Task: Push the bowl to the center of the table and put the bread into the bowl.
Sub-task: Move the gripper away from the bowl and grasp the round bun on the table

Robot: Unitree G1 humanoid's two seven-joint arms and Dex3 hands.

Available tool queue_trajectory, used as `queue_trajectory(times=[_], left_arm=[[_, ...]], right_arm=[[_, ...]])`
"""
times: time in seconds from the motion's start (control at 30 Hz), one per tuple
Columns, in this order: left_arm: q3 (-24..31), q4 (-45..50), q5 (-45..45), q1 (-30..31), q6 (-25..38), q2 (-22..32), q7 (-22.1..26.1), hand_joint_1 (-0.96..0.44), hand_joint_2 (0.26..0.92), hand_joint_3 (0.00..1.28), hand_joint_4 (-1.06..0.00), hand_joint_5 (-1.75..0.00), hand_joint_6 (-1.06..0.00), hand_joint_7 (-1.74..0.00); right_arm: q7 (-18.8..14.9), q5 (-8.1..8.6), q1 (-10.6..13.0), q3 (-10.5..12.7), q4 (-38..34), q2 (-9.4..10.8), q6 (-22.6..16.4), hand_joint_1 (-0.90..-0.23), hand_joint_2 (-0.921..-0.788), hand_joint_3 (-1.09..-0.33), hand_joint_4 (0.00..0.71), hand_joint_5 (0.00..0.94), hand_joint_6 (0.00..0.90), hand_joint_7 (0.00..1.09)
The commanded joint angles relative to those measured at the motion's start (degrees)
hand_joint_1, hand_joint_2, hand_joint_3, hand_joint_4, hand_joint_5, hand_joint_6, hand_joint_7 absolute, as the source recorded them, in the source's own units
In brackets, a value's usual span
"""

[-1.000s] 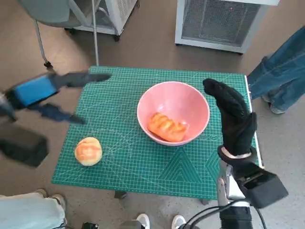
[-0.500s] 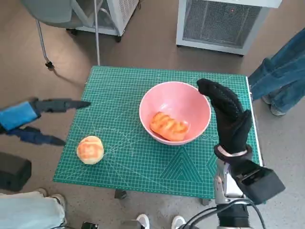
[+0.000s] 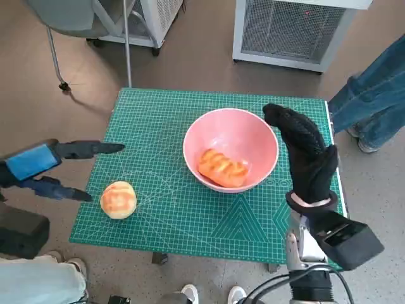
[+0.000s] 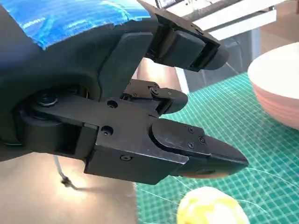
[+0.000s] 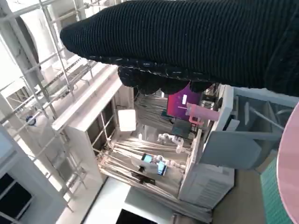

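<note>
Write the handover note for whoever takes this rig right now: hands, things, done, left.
Left hand: open, empty, hanging off the table's left edge, beside the round bread.
Right hand: open, holding nothing, at the right rim of the pink bowl.
Bowl stands right of the middle of the green mat, with a long bread in it.
Left: the round bread lies on the mat near its front left corner, outside the bowl.

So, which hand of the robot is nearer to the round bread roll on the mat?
Left. The left hand hovers open just beside the round bread roll; the right hand is across the mat, by the pink bowl.
</note>
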State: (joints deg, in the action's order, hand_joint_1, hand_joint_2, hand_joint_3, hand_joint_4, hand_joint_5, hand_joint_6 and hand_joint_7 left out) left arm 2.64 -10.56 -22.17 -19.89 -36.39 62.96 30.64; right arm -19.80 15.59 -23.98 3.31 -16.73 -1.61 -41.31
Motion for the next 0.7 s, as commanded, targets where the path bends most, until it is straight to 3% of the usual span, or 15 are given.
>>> queue_trajectory(times=[0.03, 0.7], left_arm=[[-2.45, -0.98, -0.72, 0.29, 0.88, -1.85, 0.36, -0.14, 0.753, 0.0, -0.38, 0.0, -0.43, 0.0], [-11.85, -9.26, -15.16, -2.77, -0.58, -4.63, -6.13, -0.2, 0.737, 0.0, -0.33, 0.0, -0.4, 0.0]], right_arm=[[-0.31, 0.18, 1.24, 0.11, 0.54, -0.35, 1.37, -0.639, -0.921, -0.8, 0.234, 0.014, -0.001, 0.65], [0.29, -0.35, 2.21, 0.65, 3.0, -0.86, 2.95, -0.638, -0.921, -0.809, 0.23, 0.013, -0.001, 0.65]])
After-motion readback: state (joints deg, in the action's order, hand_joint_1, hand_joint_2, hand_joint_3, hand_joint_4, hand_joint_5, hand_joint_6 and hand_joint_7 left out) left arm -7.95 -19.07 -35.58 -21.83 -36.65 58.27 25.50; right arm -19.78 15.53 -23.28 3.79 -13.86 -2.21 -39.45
